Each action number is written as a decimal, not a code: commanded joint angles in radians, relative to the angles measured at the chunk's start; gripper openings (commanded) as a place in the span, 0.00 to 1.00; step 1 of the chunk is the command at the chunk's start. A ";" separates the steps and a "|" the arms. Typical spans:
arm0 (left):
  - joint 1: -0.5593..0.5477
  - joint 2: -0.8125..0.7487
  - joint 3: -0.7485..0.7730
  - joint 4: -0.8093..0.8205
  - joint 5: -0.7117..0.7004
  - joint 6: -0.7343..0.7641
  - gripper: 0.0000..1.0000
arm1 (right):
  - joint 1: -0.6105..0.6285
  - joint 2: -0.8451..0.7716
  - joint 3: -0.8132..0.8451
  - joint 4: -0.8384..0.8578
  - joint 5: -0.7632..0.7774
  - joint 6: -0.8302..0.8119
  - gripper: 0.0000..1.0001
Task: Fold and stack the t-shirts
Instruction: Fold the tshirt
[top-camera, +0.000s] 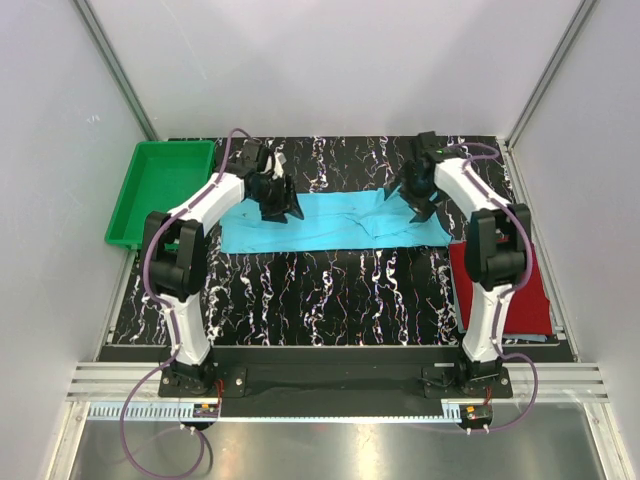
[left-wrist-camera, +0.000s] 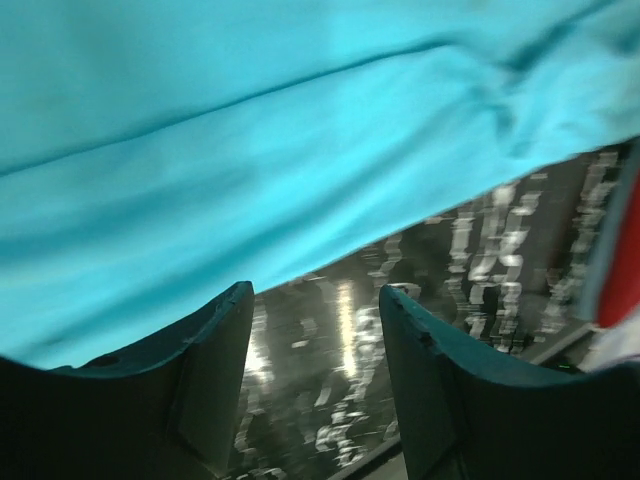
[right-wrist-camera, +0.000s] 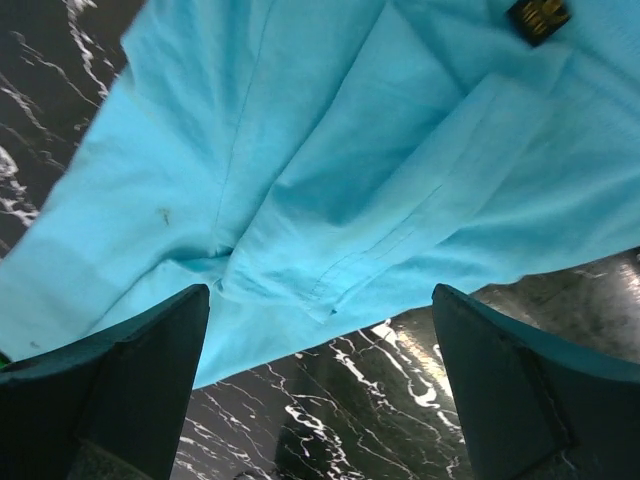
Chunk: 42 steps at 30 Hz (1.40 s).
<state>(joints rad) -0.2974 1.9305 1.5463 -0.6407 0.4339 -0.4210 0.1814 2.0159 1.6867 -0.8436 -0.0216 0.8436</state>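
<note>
- Fingers on your left gripper (left-wrist-camera: 315, 385) and right gripper (right-wrist-camera: 320, 395) are spread, holding nothing.
- The turquoise t-shirt (top-camera: 340, 222) lies in a long band across the table's (top-camera: 330, 290) far middle, with a gripper over each end.
- The dark red t-shirt (top-camera: 530, 290) sits folded at near right, and the green tray (top-camera: 165, 180) at far left.
- You seem mid-fold: next, lower both grippers, pinch both ends and shorten the band.

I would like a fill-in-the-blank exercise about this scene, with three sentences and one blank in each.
1. The green tray sits at the far ____ corner.
2. The dark red t-shirt lies beside the ____ arm.
3. The left gripper and right gripper hover over the turquoise t-shirt, both ____.
Missing words: left; right; open.
</note>
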 joint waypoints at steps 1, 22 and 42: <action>0.023 0.013 0.009 -0.097 -0.112 0.157 0.58 | 0.050 0.076 0.083 -0.129 0.115 0.121 1.00; 0.034 0.192 0.011 -0.142 -0.167 0.208 0.55 | 0.078 0.434 0.453 -0.143 0.292 -0.053 1.00; -0.281 -0.005 -0.430 0.248 0.195 -0.277 0.54 | 0.078 0.711 0.922 -0.150 0.069 -0.460 1.00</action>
<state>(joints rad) -0.5137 1.9331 1.1717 -0.5079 0.6147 -0.5709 0.2607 2.6709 2.5629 -1.0328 0.1448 0.4290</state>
